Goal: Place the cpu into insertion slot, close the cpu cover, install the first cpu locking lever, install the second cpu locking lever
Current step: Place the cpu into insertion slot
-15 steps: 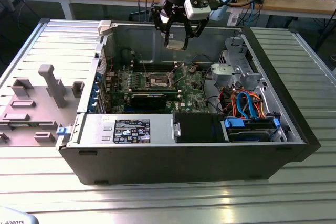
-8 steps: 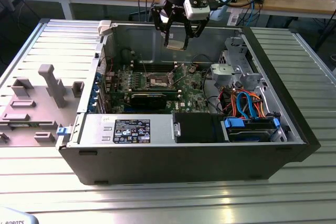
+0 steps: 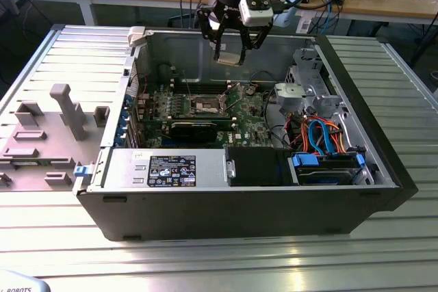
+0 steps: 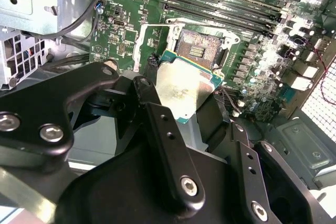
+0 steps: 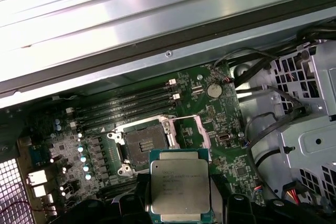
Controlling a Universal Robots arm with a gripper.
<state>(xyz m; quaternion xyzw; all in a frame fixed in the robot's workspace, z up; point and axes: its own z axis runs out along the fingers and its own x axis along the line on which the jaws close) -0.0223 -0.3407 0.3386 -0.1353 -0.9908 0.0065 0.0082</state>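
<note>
The gripper (image 3: 230,51) grasps the cpu (image 5: 178,188) by its edges between clenched fingers (image 4: 157,129). The cpu hangs above the board (image 3: 250,124) inside the case (image 3: 239,217), apart from the slot (image 5: 140,142). The cover (image 5: 202,128) stands open beside the exposed slot.

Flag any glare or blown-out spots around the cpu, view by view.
First wrist view: the table behind the case washes out white, the cpu is evenly lit. Second wrist view: glare on the cpu and part of the board. Exterior view: even light.
</note>
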